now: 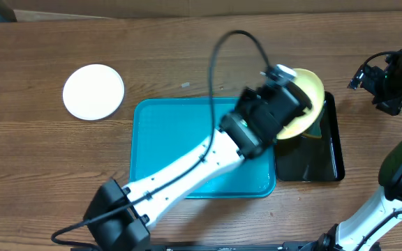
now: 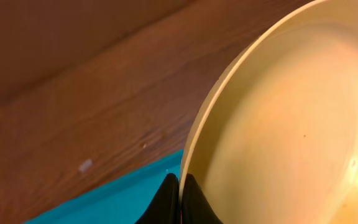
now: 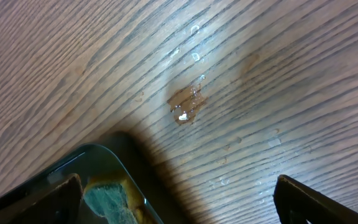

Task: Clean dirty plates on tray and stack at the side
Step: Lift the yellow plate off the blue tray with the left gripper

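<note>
The step in hand looked like the cleaning of the pale yellow-green plate [image 1: 311, 89], not yet its stacking. The left pincer [image 2: 180, 190] was clenched on that plate's rim, its fingers pressed together with the edge between them. It held the plate tilted just past the right edge of the cyan tray [image 1: 160, 139], above the black tray [image 1: 330, 150] that lay against that side. One tiny dark speck showed on the plate's face in the left wrist view. Whether more soil was left could not be told.

A white plate [image 1: 93, 91] lay flat on the tabletop [image 1: 187, 56], well off the tray's upper-left corner, which I judged to be the stacking spot. No third plate was in sight; the arm hid part of the tray.

The next move probably called for tipping the plate steeper over the black tray. A yellow-and-green thing, likely a sponge [image 3: 107, 199], sat in the black tray. The right pincer [image 3: 176, 186] hung released, jaws wide, holding nothing, well to the right of the tray over bare wood with a wet smudge [image 3: 188, 106]. It could stay where it was while the left tipped the plate.

The left arm [image 1: 187, 171] reached from the tray's lower-left corner diagonally across it, wrist turned beyond the upper-right corner.
</note>
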Controlling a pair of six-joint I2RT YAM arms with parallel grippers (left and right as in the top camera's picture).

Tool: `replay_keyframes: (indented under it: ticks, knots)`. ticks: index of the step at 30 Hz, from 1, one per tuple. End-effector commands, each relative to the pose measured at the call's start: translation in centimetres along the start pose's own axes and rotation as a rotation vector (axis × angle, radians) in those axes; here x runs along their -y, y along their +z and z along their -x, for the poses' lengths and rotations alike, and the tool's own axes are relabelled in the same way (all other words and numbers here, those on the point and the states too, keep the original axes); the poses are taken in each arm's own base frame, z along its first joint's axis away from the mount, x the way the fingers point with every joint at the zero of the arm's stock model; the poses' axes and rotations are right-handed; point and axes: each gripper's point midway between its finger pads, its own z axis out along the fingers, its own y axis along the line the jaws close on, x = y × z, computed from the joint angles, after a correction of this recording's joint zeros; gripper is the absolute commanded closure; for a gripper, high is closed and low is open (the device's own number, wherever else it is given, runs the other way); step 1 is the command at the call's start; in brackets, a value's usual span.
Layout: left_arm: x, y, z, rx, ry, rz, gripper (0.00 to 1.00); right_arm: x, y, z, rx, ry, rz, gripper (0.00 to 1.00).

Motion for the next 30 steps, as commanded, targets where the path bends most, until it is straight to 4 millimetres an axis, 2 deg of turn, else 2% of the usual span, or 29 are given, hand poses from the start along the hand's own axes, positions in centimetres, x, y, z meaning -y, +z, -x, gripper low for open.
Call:
replay_keyframes:
  ticks: [1, 12, 22, 30]
  knots:
    - [-0.4, -1.9, 2.3, 0.104, 0.179, 0.170, 0.96, -0.4, -1.8, 0.9, 0.054, -0.004, 0.010, 0.00]
    - [1.3, -6.9, 6.6, 0.290, 0.380, 0.371, 0.96, -0.4, -1.8, 0.9, 0.054, -0.004, 0.010, 0.00]
    - [1.7, -9.4, 10.0, 0.389, 0.455, 0.443, 0.96, -0.4, -1.8, 0.9, 0.054, -0.004, 0.010, 0.00]
    - [2.1, -10.1, 10.7, 0.426, 0.429, 0.433, 0.96, -0.4, -1.8, 0.9, 0.054, -0.004, 0.010, 0.00]
